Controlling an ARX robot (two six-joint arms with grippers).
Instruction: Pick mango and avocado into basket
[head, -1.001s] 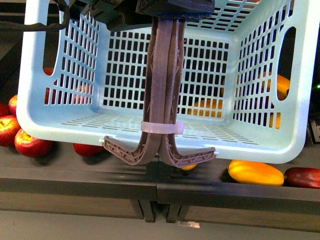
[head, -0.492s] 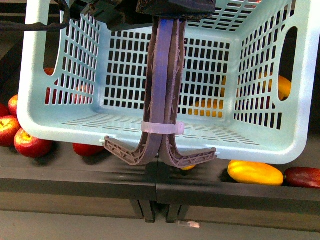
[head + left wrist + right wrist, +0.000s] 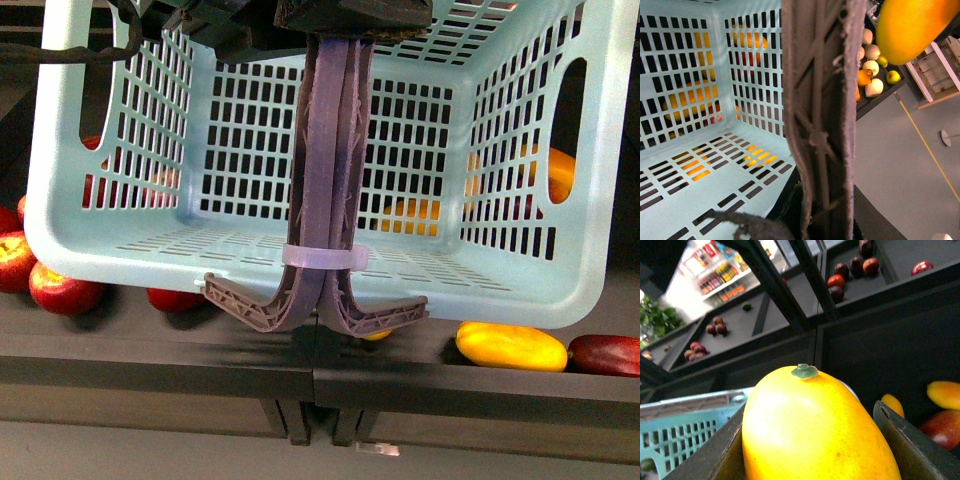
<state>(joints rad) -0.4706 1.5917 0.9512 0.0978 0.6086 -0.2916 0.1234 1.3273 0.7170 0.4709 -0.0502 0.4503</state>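
A: Mango [image 3: 815, 425]?
B: Pinched in right gripper [image 3: 815, 450], near basket [image 3: 130, 270].
A: Left gripper [image 3: 350, 12]?
B: Clamped on handles [image 3: 325, 150], which block the basket's middle. Red apples [image 3: 65, 287] and spare mango [image 3: 510, 346] on surface [image 3: 150, 345] around basket.

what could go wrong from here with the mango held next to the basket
1. The mango in the right gripper sits beside the basket rim, not over it; letting go now would likely drop it outside.
2. The upright handles split the opening, so the mango may clip them going in.
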